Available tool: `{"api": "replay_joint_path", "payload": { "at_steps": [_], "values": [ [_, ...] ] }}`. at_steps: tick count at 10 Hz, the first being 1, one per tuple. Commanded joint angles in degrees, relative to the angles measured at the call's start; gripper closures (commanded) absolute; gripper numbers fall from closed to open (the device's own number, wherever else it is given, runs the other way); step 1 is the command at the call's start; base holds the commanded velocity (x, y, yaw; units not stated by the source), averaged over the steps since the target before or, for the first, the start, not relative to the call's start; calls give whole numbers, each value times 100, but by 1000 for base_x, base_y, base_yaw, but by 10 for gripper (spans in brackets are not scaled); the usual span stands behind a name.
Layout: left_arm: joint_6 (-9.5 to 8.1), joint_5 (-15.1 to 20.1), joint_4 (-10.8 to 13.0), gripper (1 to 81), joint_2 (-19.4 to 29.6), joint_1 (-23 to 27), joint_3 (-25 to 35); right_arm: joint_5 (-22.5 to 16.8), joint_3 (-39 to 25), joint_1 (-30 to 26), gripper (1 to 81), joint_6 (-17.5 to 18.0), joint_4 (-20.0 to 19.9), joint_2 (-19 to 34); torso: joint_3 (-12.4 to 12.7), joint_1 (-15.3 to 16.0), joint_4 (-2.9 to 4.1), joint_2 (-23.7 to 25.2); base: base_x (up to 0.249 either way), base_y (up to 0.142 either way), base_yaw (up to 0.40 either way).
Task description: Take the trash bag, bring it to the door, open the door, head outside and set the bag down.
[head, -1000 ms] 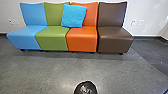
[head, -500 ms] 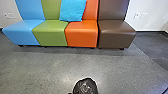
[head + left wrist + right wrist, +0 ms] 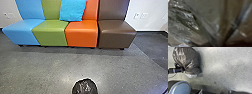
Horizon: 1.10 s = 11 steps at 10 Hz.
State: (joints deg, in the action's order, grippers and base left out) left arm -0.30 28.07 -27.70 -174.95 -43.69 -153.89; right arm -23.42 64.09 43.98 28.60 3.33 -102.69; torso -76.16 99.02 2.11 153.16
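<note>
Head view, trash bag [image 3: 85, 87], four seats [image 3: 81, 33]

Soft pale glare pools on the grey floor [image 3: 65, 72].

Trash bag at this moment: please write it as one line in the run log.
trash bag: low in head view | left gripper: at bag, grip unclear | chairs: coloured row ahead | blue cushion: leaning on them
</note>
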Motion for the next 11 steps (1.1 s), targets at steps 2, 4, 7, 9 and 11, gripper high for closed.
{"api": "replay_joint_path", "payload": {
  "at_steps": [2, 4, 7, 9, 11],
  "values": [
    [-5, 348, 63, 811, 12, 365, -36, -269, -144, -341, 10, -3, -131, 299, 0, 0, 0, 0, 0, 0, 0],
    [39, 348, 71, 811, 65, 321, -18, -269, -82, -289, 10, -21, -131, 247, 0, -369, 0, -573, 0, 0, 0],
    [39, 374, 274, 811, 117, 286, -9, -181, 68, -17, 10, -47, -87, 36, -2, -529, 0, -835, 0, 0, 0],
    [39, 392, 274, 811, 205, 251, 87, -163, 121, 124, 10, -47, -87, -105, 593, -734, 0, -1207, 0, 0, 0],
    [39, 392, 274, 811, 354, 242, 359, -145, 331, 343, 10, -47, -78, -377, 857, -935, 0, -1515, 0, 0, 0]
  ]
}}
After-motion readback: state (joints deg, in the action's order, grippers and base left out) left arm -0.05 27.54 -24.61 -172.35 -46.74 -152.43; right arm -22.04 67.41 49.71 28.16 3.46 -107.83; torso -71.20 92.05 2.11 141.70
